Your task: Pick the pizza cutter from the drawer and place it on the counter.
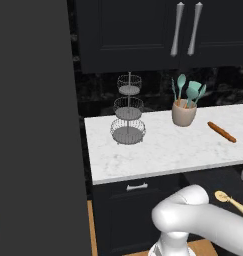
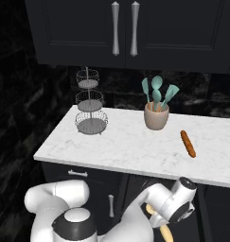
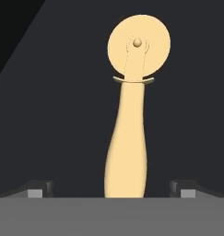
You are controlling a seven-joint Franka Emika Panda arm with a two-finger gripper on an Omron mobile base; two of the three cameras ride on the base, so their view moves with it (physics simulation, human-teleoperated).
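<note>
The pizza cutter (image 3: 132, 106) lies flat on the black floor of the open drawer (image 3: 53, 120), with its golden disc wheel at the far end and its tan handle running towards me. My gripper (image 3: 112, 190) is open just above the handle's near end. One fingertip (image 3: 39, 189) stands well clear on each side, touching nothing. From the left base view the pizza cutter (image 1: 230, 201) shows in the drawer (image 1: 213, 180) below the counter (image 1: 163, 150). In the right base view my hand covers most of the pizza cutter (image 2: 165, 234) under the counter (image 2: 121, 149).
On the marble stand a three-tier wire basket (image 1: 128, 112), a beige jar of teal utensils (image 1: 184, 112) and a reddish-brown rolling pin (image 1: 221, 131). Dark upper cabinets with silver handles (image 1: 185, 30) hang above. A tall dark panel (image 1: 33, 125) closes off the left.
</note>
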